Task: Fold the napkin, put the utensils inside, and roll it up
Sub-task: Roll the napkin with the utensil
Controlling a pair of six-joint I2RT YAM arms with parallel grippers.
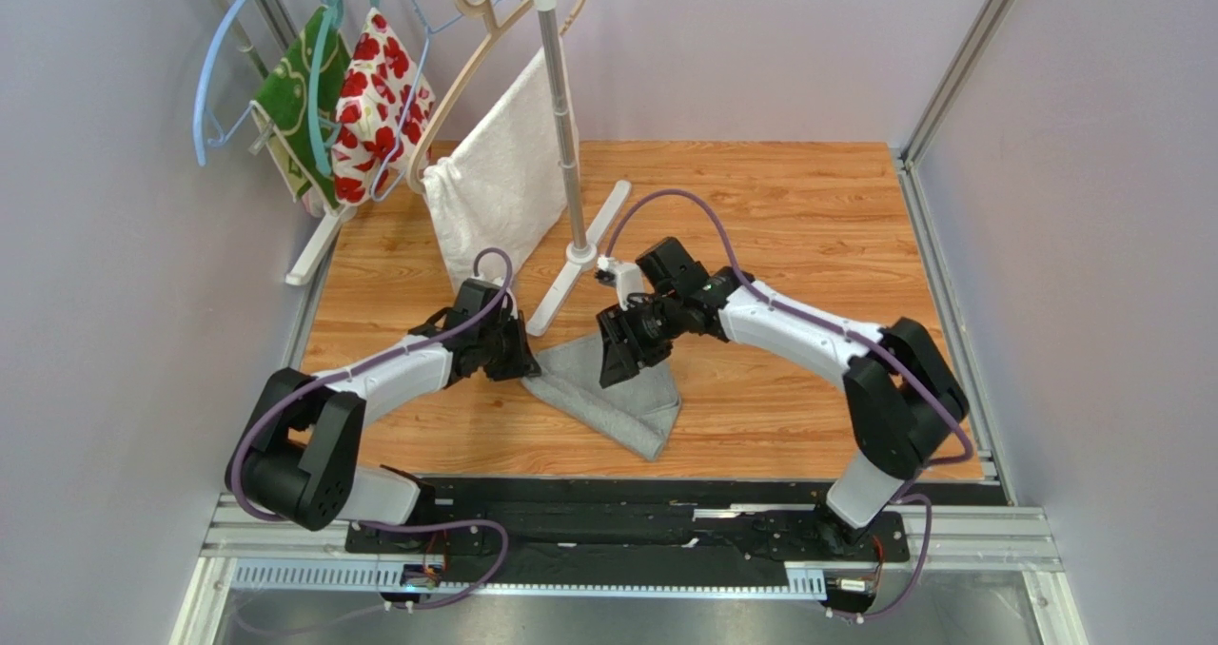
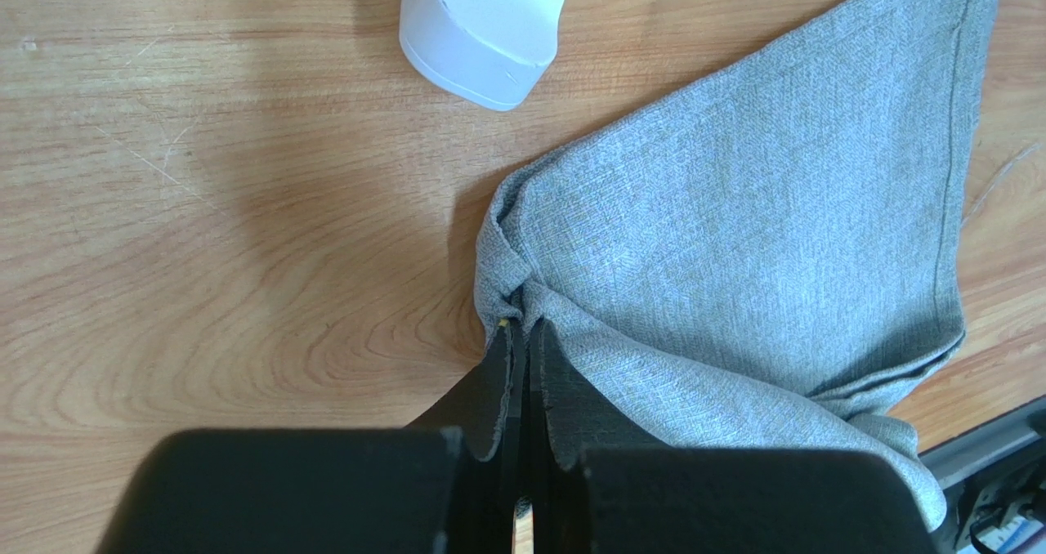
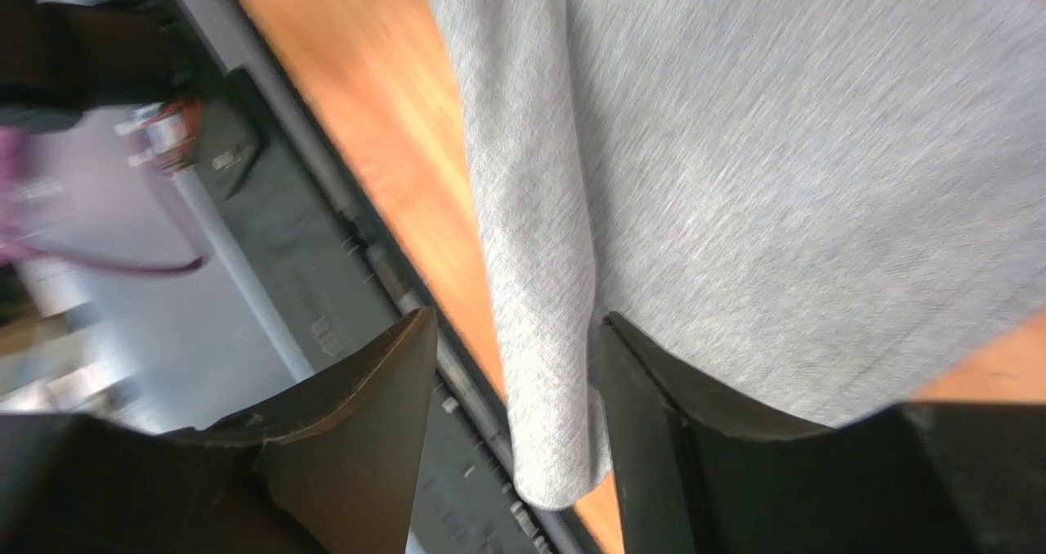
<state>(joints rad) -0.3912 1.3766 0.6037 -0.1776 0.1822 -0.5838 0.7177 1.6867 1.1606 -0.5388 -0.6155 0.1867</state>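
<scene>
The grey napkin (image 1: pixel 618 395) lies folded over close to the near edge of the wooden surface (image 1: pixel 801 217), about midway along it and just in front of the white foot of the clothes rack (image 2: pixel 485 27). The left pincer (image 2: pixel 522 333) has its jaws together, clamped on the bunched left corner of the cloth, probably to anchor or lift that corner for the next fold. The right pincer (image 3: pixel 516 319) has its jaws apart, hovering above the cloth's doubled edge, either letting it go or about to take it. No utensil shows in any view.
</scene>
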